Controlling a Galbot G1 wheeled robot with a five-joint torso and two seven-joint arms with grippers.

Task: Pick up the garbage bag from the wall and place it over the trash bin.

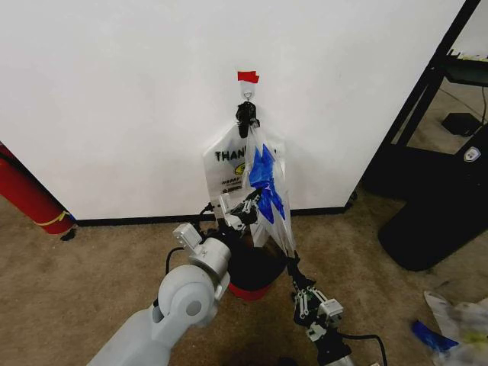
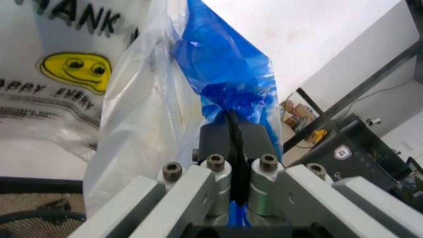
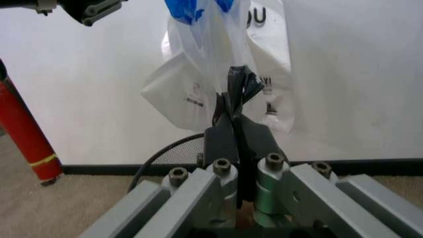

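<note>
The garbage bag [image 1: 263, 179], translucent with blue patches, hangs from a small hook [image 1: 246, 93] on the white wall [image 1: 114, 91] under a red tape scrap [image 1: 248, 76]. My left gripper [image 1: 254, 201] is shut on a blue patch; its jaws are pressed together [image 2: 233, 130]. Lower and to the right, my right gripper [image 1: 293, 264] is shut on the bag's lower edge [image 3: 231, 59], its jaws closed [image 3: 235, 116]. The black trash bin [image 1: 259, 268] with a red base stands on the floor right under the bag, and its rim [image 3: 162, 154] is in sight below the plastic.
A red cylinder [image 1: 27, 194] leans at the wall's left end. A black baseboard [image 1: 137, 221] runs along the wall. At the right stands a black frame and dark equipment [image 1: 435, 206]. Loose plastic bags [image 1: 457, 320] lie on the carpet at the lower right.
</note>
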